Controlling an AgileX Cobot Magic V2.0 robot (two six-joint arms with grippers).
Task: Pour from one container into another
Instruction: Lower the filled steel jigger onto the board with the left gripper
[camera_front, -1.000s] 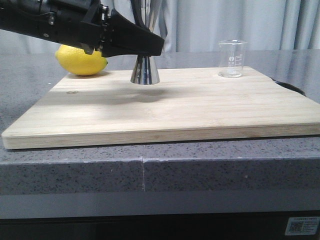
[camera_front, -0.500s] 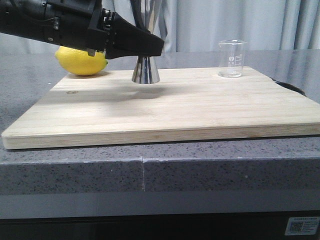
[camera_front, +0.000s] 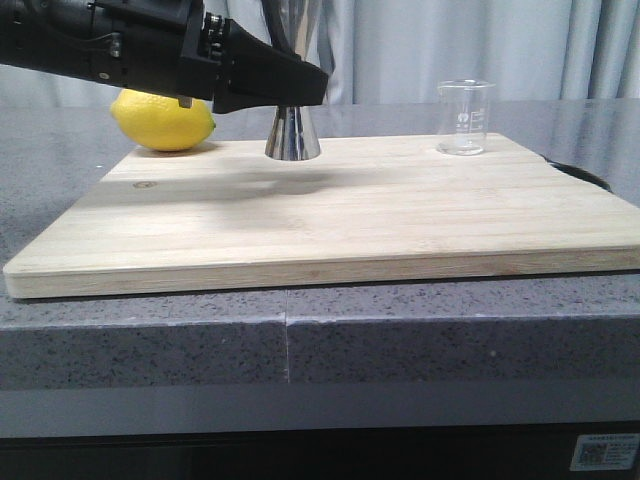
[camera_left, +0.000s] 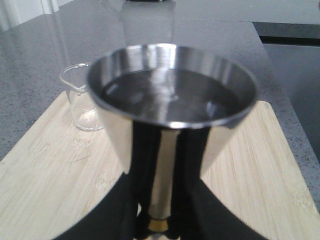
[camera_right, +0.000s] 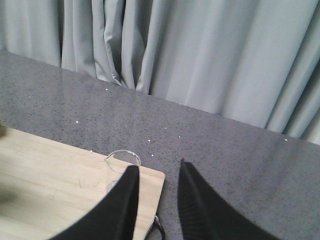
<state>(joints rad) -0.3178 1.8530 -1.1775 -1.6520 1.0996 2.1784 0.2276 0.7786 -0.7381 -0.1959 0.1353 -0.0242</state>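
Note:
A shiny steel hourglass jigger (camera_front: 292, 135) with a gold band at its waist hangs upright just above the back of the wooden cutting board (camera_front: 350, 215). My left gripper (camera_front: 300, 90) is shut on its narrow waist. In the left wrist view the jigger (camera_left: 172, 100) fills the frame, its upper cup holding liquid close to the rim, with my left gripper (camera_left: 157, 220) clamped by the band. The small clear glass beaker (camera_front: 465, 117) stands at the board's far right corner and looks empty; the same beaker (camera_left: 82, 97) shows beyond the jigger. My right gripper (camera_right: 156, 167) is open, high above that corner, one finger partly covering the beaker (camera_right: 122, 159).
A yellow lemon (camera_front: 163, 120) lies at the board's far left corner, behind my left arm. A dark curved object (camera_front: 585, 175) pokes out past the board's right edge. Grey stone counter surrounds the board, with grey curtains behind.
My left gripper has kept the jigger slightly off the board and moved only a little. The beaker and lemon have stayed put.

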